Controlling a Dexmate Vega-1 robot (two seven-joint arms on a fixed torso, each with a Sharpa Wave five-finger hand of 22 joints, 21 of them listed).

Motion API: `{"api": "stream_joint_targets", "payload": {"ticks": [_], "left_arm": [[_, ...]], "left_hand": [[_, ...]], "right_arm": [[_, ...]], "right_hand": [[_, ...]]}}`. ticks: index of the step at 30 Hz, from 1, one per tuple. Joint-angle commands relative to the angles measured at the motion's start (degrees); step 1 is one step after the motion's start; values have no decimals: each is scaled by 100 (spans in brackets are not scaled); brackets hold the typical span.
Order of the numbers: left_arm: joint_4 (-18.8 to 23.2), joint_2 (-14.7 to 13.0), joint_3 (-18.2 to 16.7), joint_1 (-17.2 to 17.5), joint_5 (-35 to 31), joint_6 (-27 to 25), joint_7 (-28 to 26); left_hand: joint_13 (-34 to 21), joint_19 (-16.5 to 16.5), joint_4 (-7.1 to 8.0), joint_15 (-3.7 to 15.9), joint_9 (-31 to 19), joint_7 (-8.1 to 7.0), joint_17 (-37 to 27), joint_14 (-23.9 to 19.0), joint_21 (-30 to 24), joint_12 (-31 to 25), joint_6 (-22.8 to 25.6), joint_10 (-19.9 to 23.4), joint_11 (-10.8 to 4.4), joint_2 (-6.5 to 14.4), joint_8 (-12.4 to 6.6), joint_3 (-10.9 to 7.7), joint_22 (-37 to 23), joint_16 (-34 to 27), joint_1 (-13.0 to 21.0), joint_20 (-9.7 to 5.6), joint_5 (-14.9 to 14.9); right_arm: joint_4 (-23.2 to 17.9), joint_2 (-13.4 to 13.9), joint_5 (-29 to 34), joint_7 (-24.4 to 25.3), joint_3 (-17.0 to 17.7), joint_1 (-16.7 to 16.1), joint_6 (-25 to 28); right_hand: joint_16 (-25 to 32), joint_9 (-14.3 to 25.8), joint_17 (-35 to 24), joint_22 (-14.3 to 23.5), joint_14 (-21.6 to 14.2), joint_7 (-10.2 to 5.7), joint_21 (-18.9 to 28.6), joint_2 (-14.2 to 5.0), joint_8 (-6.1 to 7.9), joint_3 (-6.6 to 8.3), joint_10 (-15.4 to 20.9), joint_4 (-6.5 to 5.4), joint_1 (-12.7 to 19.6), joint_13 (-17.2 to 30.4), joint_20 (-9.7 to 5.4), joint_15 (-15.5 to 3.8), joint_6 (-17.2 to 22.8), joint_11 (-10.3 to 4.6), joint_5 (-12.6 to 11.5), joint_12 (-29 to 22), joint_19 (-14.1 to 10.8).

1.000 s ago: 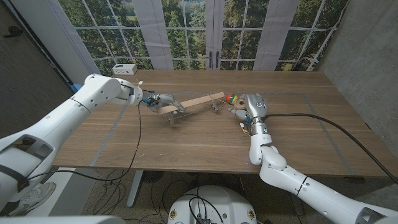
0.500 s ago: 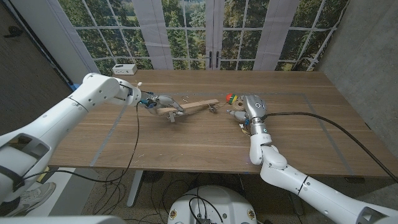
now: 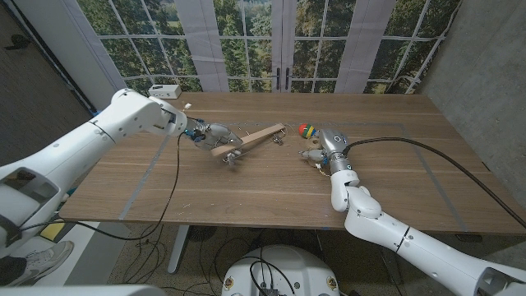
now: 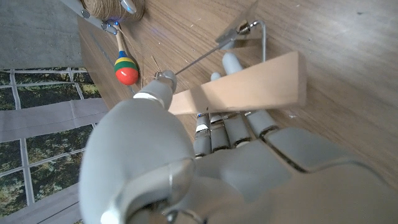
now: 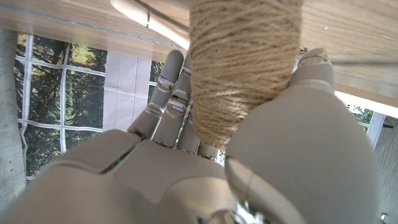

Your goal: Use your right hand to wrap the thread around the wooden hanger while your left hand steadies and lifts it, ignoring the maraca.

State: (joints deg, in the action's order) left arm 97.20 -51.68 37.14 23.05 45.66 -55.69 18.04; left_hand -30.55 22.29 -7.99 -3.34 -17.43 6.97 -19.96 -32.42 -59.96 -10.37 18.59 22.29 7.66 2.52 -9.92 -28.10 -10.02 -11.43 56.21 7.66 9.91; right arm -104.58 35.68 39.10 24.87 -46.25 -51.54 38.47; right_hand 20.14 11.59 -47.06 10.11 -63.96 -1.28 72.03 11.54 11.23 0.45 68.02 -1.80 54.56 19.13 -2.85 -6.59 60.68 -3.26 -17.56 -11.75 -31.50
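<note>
The left hand [image 3: 207, 134] is opening its fingers [image 4: 231, 127] on the wooden hanger [image 3: 246, 140], tilted over the desk [image 3: 246, 185]; the right hand [image 3: 319, 149] grips a thread ball [image 5: 239, 62]; the maraca [image 3: 306, 131] lies just behind it; a white box [image 3: 164, 90] sits at the far corner.

Looks like a lab/test room: my wooden table [image 3: 271, 177] w/ taped marks, forest-print window backdrop [image 3: 246, 41], loose cables [image 3: 177, 189].
</note>
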Motion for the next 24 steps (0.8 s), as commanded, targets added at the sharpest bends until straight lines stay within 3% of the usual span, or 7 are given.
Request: {"api": "stream_joint_targets", "payload": {"ticks": [1, 7, 8, 12, 16, 21, 24], "left_arm": [[378, -192, 319, -171, -701, 124, 313], [748, -282, 311, -116, -952, 86, 118], [816, -295, 284, -83, -981, 81, 48], [1024, -314, 164, 23, -1008, 9, -172], [1106, -414, 86, 132, -1043, 315, -72], [1313, -486, -26, 270, -1114, 389, -226], [1403, -542, -29, 311, -1216, 477, -239]], "left_hand": [[227, -927, 11, -342, 256, -56, -38, 853, 398, 1, -495, -630, 107, 152, -31, 280, -21, 19, -29, 343, -3], [487, -1703, 50, -628, 485, -164, 58, 1854, 805, 49, -1129, -1505, 211, 180, -7, 571, -25, 107, -161, 409, 11], [556, -1961, 57, -722, 533, -179, 100, 2144, 937, 32, -1302, -1709, 234, 197, -9, 638, -27, 125, -189, 422, 18], [672, -2192, 105, -837, 594, -166, 171, 2486, 1091, 21, -1561, -2060, 284, 246, -14, 762, -31, 103, -288, 444, 26], [760, -2424, 130, -886, 624, -123, 236, 2776, 1238, 13, -1844, -2361, 324, 309, -6, 842, -36, 107, -348, 451, 37], [897, -2907, 208, -926, 641, -85, 351, 3279, 1531, -31, -2251, -2774, 410, 462, -31, 975, -49, 86, -498, 448, 56], [965, -3042, 244, -933, 642, -34, 401, 3492, 1640, -52, -2441, -2953, 441, 539, -42, 1030, -60, 69, -570, 448, 65]], "right_arm": [[-63, 28, -216, -318, 28, 25, 156], [-127, 51, -472, -479, 108, 10, 236], [-155, 70, -516, -562, 109, 23, 272], [-271, 185, -751, -936, 123, 84, 354], [-376, 297, -871, -1214, 81, 152, 488], [-500, 414, -1173, -1323, 183, 110, 420], [-570, 488, -1512, -1344, 356, 20, 205]], "right_hand": [[-41, 24, -6, -4, -505, -266, -24, -2107, 7, 17, -84, -61, 2120, -17, -695, -605, 241, 63, 48, 40, 11], [-229, 27, 138, -14, -290, -226, -73, -2145, -55, 88, -283, -100, 2157, -102, -496, -581, -48, 175, 126, 100, 34], [-320, 25, 215, -18, -175, -252, -104, -2137, -71, 96, -490, -165, 2097, -139, -430, -559, -209, 183, 186, 137, 55], [-553, -8, 385, -28, 296, -213, -268, -1990, -108, -68, -1032, -440, 1679, -243, -217, -494, -841, 254, 327, 144, 211], [-780, -34, 618, -33, 856, -255, -492, -1784, -117, -374, -1681, -665, 1116, -330, -57, -432, -1452, 178, 361, 156, 399], [-885, -35, 936, -24, 1940, -362, -1012, -1332, -121, -1118, -2930, -773, -146, -442, 290, -151, -2686, 395, 137, 136, 825], [-944, -32, 1150, -16, 2974, -329, -1554, -1247, -100, -1512, -3799, -733, -861, -500, 605, 104, -3430, 496, -66, 148, 1486]]}}
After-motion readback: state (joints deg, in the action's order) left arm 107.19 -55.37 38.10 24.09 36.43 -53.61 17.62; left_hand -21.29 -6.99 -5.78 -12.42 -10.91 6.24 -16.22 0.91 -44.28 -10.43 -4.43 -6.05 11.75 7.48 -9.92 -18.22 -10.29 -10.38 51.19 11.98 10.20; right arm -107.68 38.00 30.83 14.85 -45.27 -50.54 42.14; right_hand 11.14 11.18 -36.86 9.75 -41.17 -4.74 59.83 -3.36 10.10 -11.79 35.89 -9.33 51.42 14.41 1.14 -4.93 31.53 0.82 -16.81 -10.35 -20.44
